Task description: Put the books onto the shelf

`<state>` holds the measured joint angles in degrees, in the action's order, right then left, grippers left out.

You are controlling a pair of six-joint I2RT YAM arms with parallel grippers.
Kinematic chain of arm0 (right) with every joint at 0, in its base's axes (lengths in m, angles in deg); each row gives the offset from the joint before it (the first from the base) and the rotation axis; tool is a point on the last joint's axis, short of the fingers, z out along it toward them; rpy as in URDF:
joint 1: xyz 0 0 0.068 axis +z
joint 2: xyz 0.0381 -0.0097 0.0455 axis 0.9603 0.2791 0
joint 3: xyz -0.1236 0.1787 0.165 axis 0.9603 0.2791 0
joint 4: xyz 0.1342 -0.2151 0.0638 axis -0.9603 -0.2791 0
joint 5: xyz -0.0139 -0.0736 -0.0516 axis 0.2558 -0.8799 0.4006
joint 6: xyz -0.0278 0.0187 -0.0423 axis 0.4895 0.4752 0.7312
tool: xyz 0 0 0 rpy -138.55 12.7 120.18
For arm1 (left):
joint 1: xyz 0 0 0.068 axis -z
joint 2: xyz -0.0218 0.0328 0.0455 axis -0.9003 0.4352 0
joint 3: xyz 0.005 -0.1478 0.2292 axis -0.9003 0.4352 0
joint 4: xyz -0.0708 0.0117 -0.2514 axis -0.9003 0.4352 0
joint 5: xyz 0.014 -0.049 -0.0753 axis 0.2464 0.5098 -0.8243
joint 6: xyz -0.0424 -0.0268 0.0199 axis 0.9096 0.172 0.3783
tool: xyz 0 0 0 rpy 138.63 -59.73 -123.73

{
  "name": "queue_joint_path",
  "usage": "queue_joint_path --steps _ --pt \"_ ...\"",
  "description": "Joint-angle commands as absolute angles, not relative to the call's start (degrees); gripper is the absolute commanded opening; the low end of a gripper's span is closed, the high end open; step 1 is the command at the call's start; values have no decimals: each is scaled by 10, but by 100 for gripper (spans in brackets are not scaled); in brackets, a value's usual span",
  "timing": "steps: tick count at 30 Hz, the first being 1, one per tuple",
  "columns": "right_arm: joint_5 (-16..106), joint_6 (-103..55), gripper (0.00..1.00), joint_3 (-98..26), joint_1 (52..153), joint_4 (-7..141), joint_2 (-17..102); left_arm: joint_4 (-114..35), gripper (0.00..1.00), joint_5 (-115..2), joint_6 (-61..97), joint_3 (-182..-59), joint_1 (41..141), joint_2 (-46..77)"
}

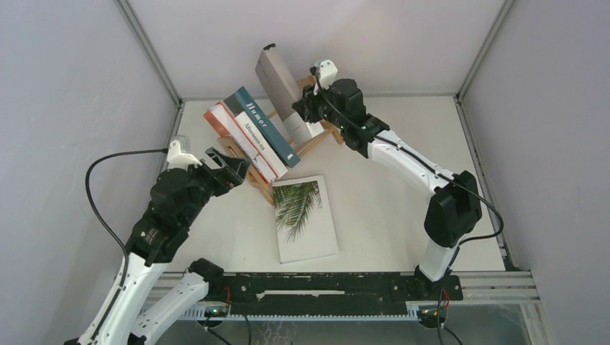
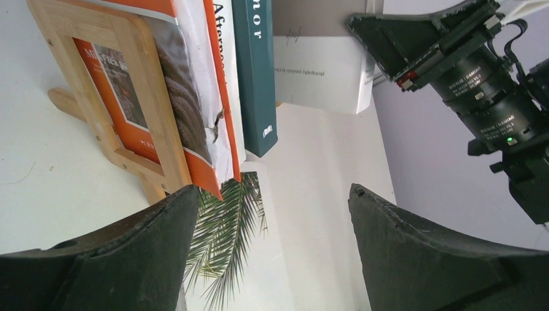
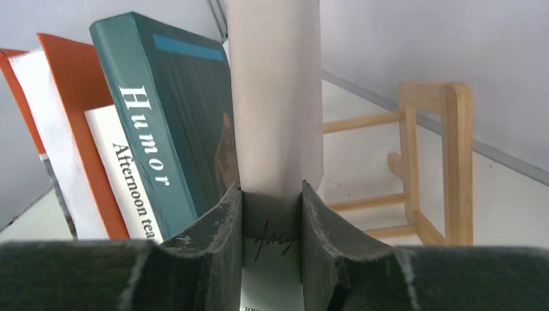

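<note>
grey-white book [image 1: 277,75] stands tall, pinched in our right gripper [image 1: 302,109], at the free gap on the shelf [image 3: 453,162] beside the teal book [image 1: 262,126]. we see the left gripper [image 2: 272,194] spread wide

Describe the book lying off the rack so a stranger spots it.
Find the small light-wood slatted rack at the back of the white table. Just in front of it lies a thin white book with a green palm leaf cover. It alone lies flat; the other books stand on edge.
</note>
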<state>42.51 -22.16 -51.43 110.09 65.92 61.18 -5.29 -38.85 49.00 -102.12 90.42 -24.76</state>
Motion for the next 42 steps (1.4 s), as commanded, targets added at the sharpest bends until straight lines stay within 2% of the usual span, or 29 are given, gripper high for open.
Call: queue_joint_path --steps 1,12,30,37,42 --pt "484 -235 29 -550 1083 772 622 -95 90 -398 463 -1039 900 -232" --pt "522 -254 29 -515 1075 852 673 -119 90 -381 445 -1023 899 -217" --pt "517 -235 30 -470 1095 882 709 -144 90 -381 443 -989 890 -217" --pt "513 -233 34 -448 1106 888 708 -150 90 -383 451 -971 889 -229" --pt "511 -229 45 -437 1115 888 710 -150 90 -382 454 -963 889 -238"
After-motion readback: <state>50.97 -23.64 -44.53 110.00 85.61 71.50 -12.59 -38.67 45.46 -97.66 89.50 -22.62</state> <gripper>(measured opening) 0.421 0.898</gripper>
